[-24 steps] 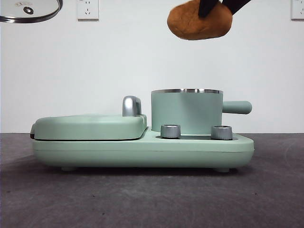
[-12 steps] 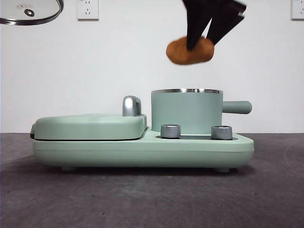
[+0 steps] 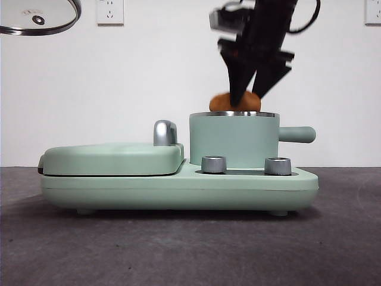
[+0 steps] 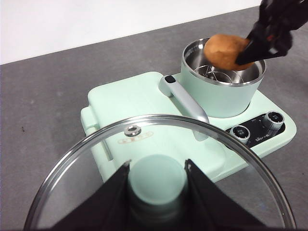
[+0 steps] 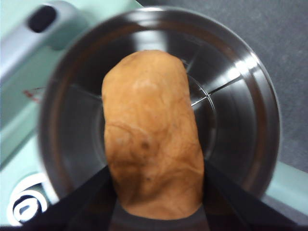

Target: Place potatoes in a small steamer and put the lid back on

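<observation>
The orange-brown potato (image 3: 234, 102) is held at the steel rim of the small mint-green steamer (image 3: 234, 140), partly sunk below it. My right gripper (image 3: 249, 98) is shut on the potato (image 5: 151, 134) directly over the pot's open mouth (image 5: 240, 115). In the left wrist view the potato (image 4: 225, 51) hangs in the steamer (image 4: 222, 91). My left gripper (image 4: 156, 185) is shut on the mint-green knob of the clear glass lid (image 4: 91, 159), held high off to one side; the lid (image 3: 38, 15) shows at the front view's top left.
The steamer stands on a mint-green cooker base (image 3: 178, 187) with two steel dials (image 3: 214, 164). A flat mint-green griddle cover (image 3: 113, 158) with a steel handle (image 3: 164, 132) fills the base's other half. Dark grey table (image 3: 190, 250) all around.
My right gripper has come down with the potato, from well above the steamer to its rim. The lid in my left gripper has stayed put.
</observation>
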